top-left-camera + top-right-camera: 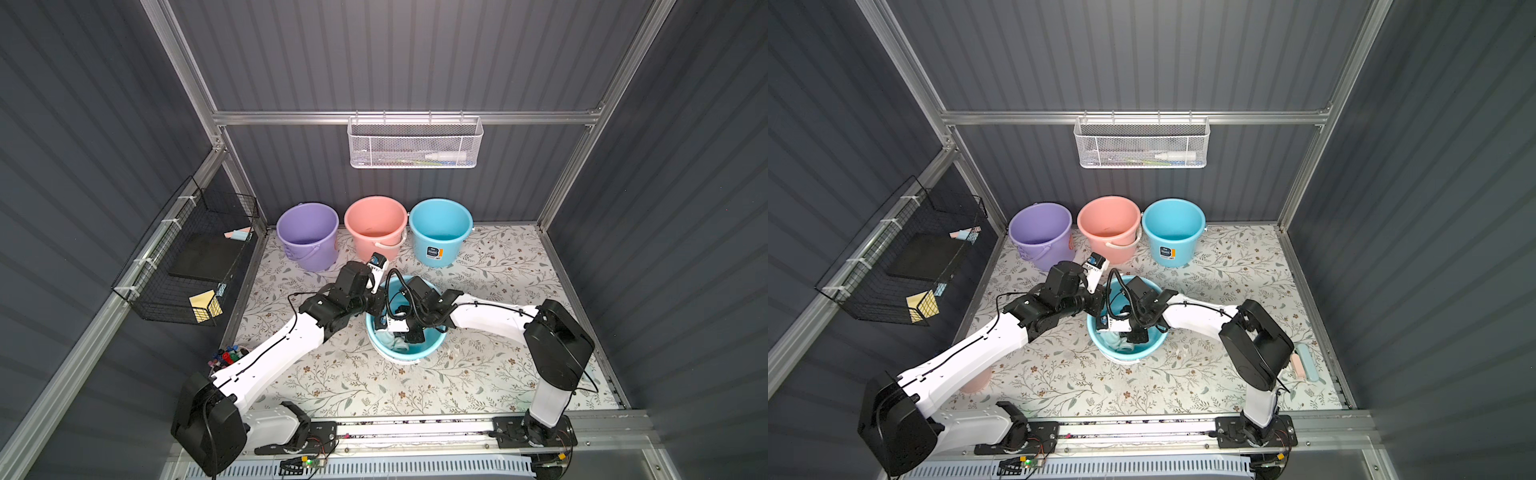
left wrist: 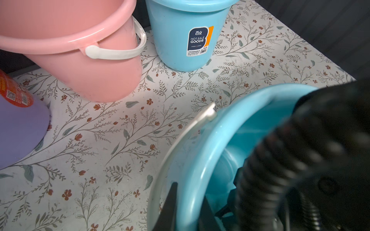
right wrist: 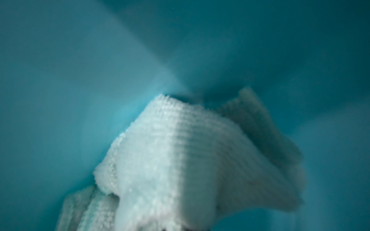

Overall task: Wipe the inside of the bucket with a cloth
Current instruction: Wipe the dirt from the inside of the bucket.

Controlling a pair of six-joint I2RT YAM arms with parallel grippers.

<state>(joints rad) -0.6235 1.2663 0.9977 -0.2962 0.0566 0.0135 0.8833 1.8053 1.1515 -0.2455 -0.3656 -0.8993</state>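
- The task bucket (image 1: 413, 356), light blue, sat mid-mat in both top views, nearer to me than the row of three spare buckets. I could not tell whether it sat flat or tipped.
- Left gripper (image 2: 188, 200): in the left wrist view, one black finger (image 2: 171, 198) lay outside the rim and the other inside it. The jaws were clamped on the rim at the bucket's left side.
- Right gripper (image 1: 409, 337): reached down inside the bucket from the right, with the jaws closed together. The cloth (image 3: 180, 160) bunched out from them in the right wrist view, so I noted it as gripped.
- The cloth was pale and ribbed. It pressed against the bucket's blue inner surface, and in a top view it showed low in the near part of the interior (image 1: 397, 343).
- Far row, left to right: purple bucket (image 1: 307, 232), pink bucket (image 1: 376, 224), labelled blue bucket (image 1: 440, 226). All were upright and well apart from the grippers.
- The floral mat (image 1: 353, 382) covered the table.
- A white mesh basket (image 1: 415, 143) hung on the far wall, and a black wire basket (image 1: 187, 257) hung on the left wall.
- A cup of markers (image 1: 226, 357) stood near the left arm.
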